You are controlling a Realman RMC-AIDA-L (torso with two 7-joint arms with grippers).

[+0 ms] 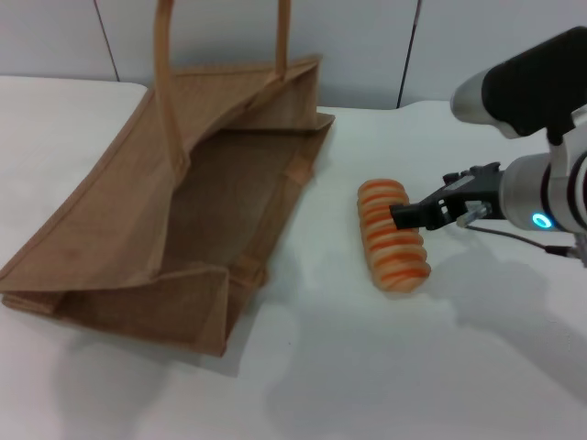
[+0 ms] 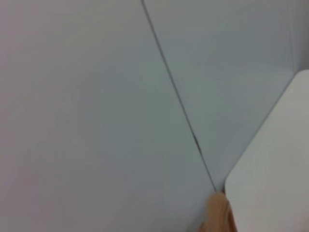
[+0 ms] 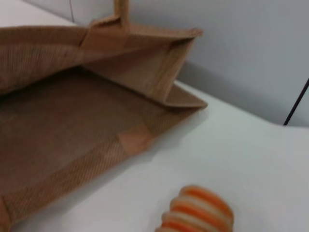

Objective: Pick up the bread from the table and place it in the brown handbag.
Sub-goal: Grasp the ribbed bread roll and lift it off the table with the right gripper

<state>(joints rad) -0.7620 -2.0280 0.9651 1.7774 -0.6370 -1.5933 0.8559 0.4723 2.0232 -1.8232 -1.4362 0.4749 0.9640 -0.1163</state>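
1. bread (image 1: 393, 236) lies on table (image 1: 385, 367), just right of brown handbag (image 1: 174, 211), apart from it; bag lies on its side, mouth open.
2. Looks light, soft, ridged; best pinched across the middle, gently.
3. right gripper (image 1: 404, 216) reaches in low from the right, tips at the loaf's mid-section; closed or not, cannot tell.
4. Left arm out of sight.

On the table (image 1: 367, 367), the brown handbag (image 1: 183, 211) fills the left and centre-left of the head view, lying open with its mouth toward the lower right and its handles rising to the upper edge. The bread (image 1: 393, 236) lies right of centre, near the handbag's right side but apart from it. The right pincer (image 1: 404, 216) reaches in from the right edge, its tips at the bread's right side.
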